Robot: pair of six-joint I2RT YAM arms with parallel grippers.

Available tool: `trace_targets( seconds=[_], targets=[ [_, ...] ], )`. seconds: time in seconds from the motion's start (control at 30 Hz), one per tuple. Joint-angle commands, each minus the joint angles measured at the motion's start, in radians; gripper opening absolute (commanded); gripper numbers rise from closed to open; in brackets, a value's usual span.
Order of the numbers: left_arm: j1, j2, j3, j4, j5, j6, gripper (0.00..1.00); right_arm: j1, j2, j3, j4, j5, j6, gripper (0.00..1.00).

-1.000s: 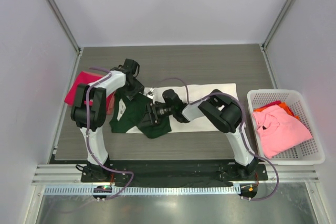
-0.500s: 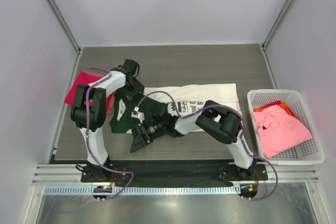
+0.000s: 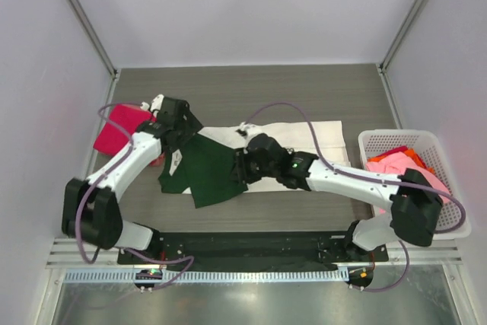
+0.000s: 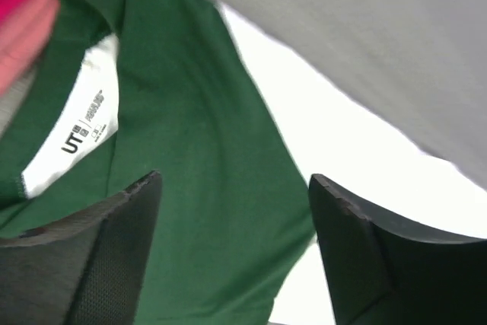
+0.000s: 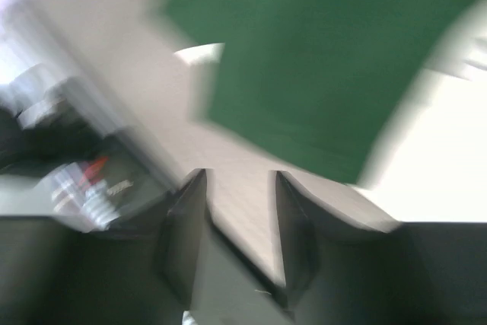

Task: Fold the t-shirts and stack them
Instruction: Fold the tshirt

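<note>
The cream-white t-shirt (image 3: 308, 136) lies across the middle of the table, its dark green part (image 3: 207, 176) spread at its left end. My left gripper (image 3: 179, 130) is open just above the green cloth by the collar label (image 4: 80, 123), with green cloth (image 4: 205, 135) under the jaws and nothing held. My right gripper (image 3: 240, 167) hovers at the green part's right edge. In the blurred right wrist view it is open and empty (image 5: 240, 180) over bare table, with green cloth (image 5: 319, 58) beyond. The magenta-red shirt (image 3: 114, 125) lies at far left. The pink shirt (image 3: 407, 186) is in the basket.
A white lattice basket (image 3: 450, 227) stands at the right edge and also holds an orange cloth (image 3: 415, 157). Purple cables loop from both arms over the shirt. The metal rail and arm bases run along the near edge.
My right gripper swept front-left over the green cloth, then drew back right as the arm stretched out. The green part now lies wider and flatter. My left arm's elbow swung out to the lower left.
</note>
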Motion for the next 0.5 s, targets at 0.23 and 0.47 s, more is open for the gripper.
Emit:
trace_targets(
  seconds=[0.23,0.47],
  targets=[
    [0.003,-0.428,-0.250,0.167,0.083,0.003,1.00,-0.413,-0.405,-0.288,-0.429,0.630,0.188,0.01],
    [-0.006,-0.341,-0.295,0.166,0.191,-0.034,1.00,-0.477,-0.291,-0.300,-0.476,0.659,0.213,0.01]
  ],
)
